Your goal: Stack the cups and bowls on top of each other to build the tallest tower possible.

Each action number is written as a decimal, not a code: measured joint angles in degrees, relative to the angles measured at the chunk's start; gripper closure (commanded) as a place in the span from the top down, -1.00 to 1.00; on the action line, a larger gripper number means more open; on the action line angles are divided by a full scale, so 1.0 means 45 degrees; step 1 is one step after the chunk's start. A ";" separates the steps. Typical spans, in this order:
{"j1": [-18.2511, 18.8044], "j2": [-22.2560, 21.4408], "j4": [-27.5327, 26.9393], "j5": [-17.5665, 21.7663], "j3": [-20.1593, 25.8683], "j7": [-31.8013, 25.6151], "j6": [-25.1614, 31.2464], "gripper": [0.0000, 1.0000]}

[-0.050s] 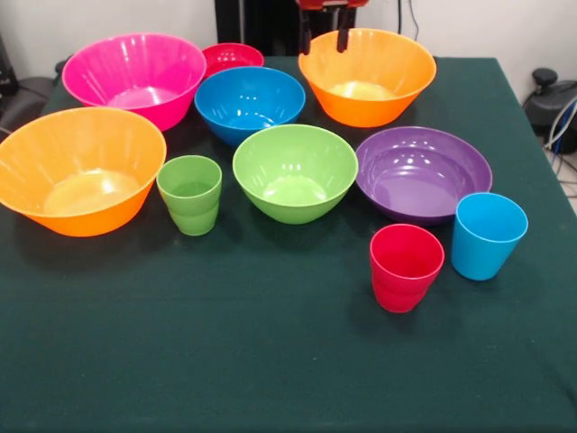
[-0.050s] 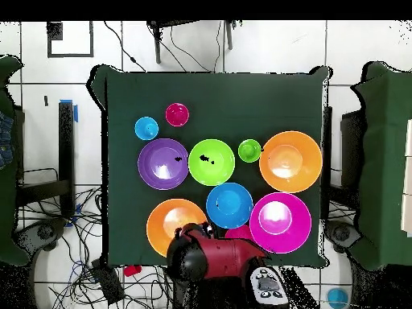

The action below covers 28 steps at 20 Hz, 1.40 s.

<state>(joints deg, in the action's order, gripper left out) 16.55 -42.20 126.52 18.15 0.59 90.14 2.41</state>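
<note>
My gripper [image 1: 325,36] hangs open and empty at the far rim of an orange bowl [image 1: 367,77] [image 2: 175,225]. The back row also holds the pink bowl [image 1: 135,77], the small red bowl [image 1: 232,58] and the blue bowl [image 1: 250,101]. In front of them sit the second orange bowl [image 1: 79,170], the green cup [image 1: 190,194], the green bowl [image 1: 295,171] and the purple bowl [image 1: 423,173]. The red cup [image 1: 406,267] and the light blue cup [image 1: 487,234] stand nearest. Each piece stands upright and alone; no tower is in view.
A dark green cloth [image 1: 270,361] covers the table. From overhead, the red arm [image 2: 221,257] reaches over the table's edge and hides part of the small red bowl [image 2: 239,233]. Cables and chairs surround the table.
</note>
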 measured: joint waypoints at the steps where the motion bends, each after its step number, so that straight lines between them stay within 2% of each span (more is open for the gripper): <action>1: 0.0044 -0.0004 0.0005 0.0067 -0.0001 0.0000 -0.0094 1.00; 14: 0.1104 0.0137 0.0001 0.0717 -0.0006 0.0000 -0.0248 1.00; 23: 0.1347 0.0926 -0.0001 0.0714 -0.0036 0.0011 -0.0604 1.00; 28: 0.1607 0.1808 -0.0006 0.0709 -0.0036 0.0107 -0.1310 1.00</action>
<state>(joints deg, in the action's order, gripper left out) 23.78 -34.07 126.49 21.34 0.43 90.63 -3.48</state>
